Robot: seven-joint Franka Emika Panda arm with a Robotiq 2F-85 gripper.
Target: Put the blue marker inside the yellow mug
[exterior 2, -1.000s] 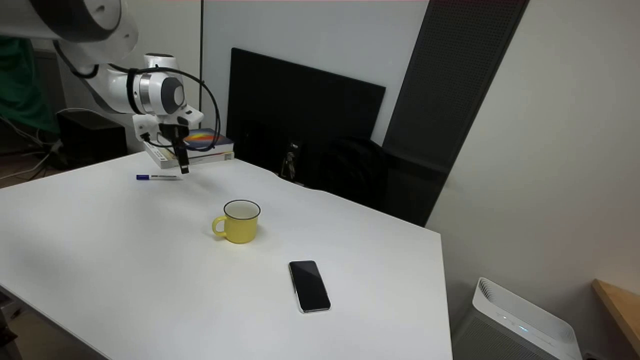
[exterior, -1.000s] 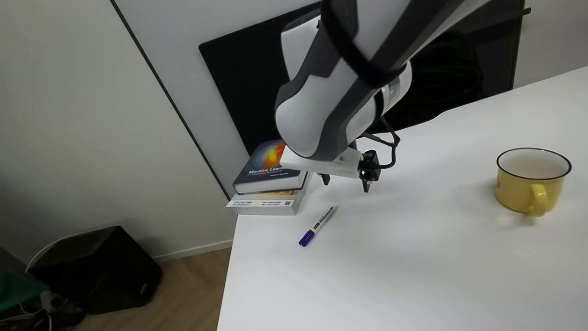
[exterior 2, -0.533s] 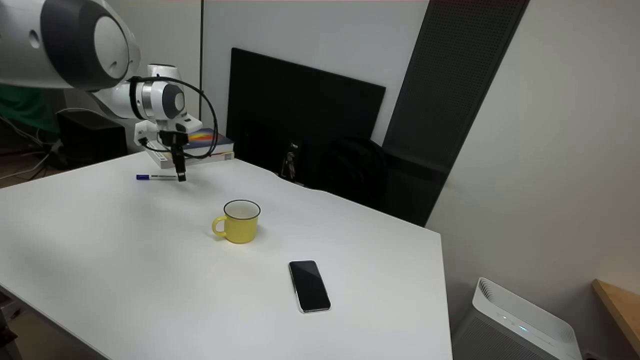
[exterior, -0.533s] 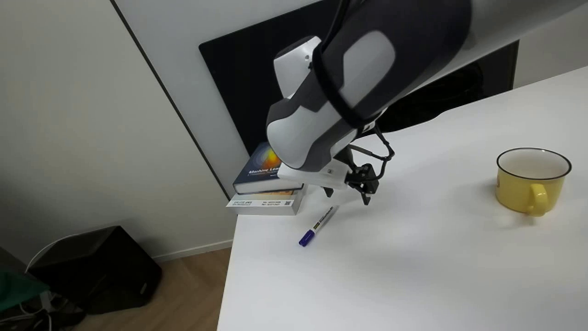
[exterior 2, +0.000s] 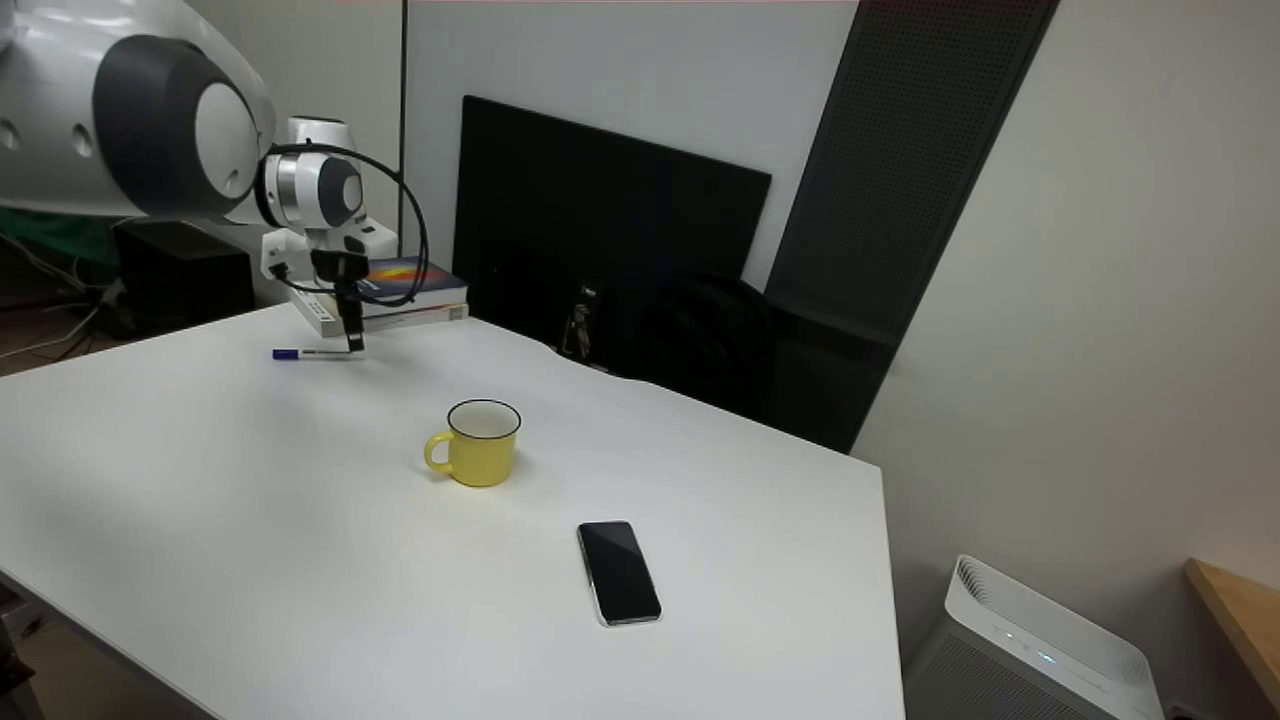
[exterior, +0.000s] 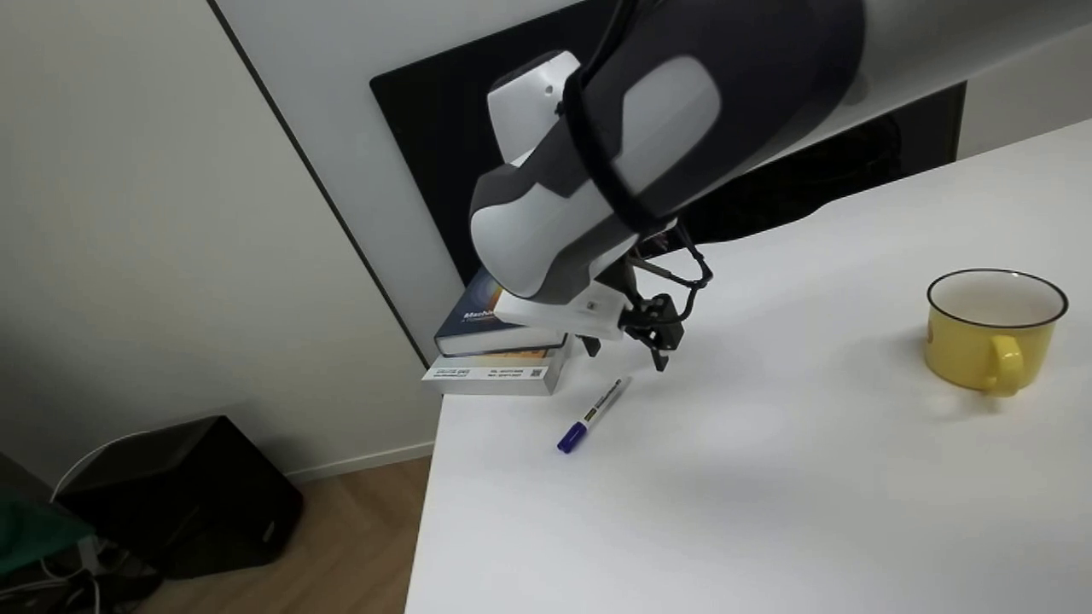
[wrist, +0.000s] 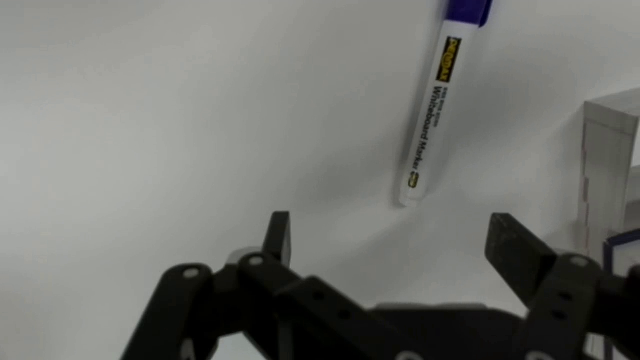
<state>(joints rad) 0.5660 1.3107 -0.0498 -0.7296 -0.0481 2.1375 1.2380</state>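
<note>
The gripper (wrist: 390, 232) is spread wide, low over the table (exterior 2: 300, 560), with nothing in its grasp.
In an exterior view, the phone (exterior 2: 619, 573) lies nearest, toward the right; farther and to its left stands the mug (exterior 2: 485, 455), upright, handle pointing left. Farther still, on the left, the marker (exterior 2: 311, 354) lies flat on the table, blue cap to the left, white end near the gripper. Just beyond are two stacked books (exterior 2: 440, 297); a dark screen (exterior 2: 610, 190) stands on the far side.

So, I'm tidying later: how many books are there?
2, stacked near the marker: a dark blue book on top, a pale-spined book beneath. The arm partly covers them; others could be hidden.
</note>
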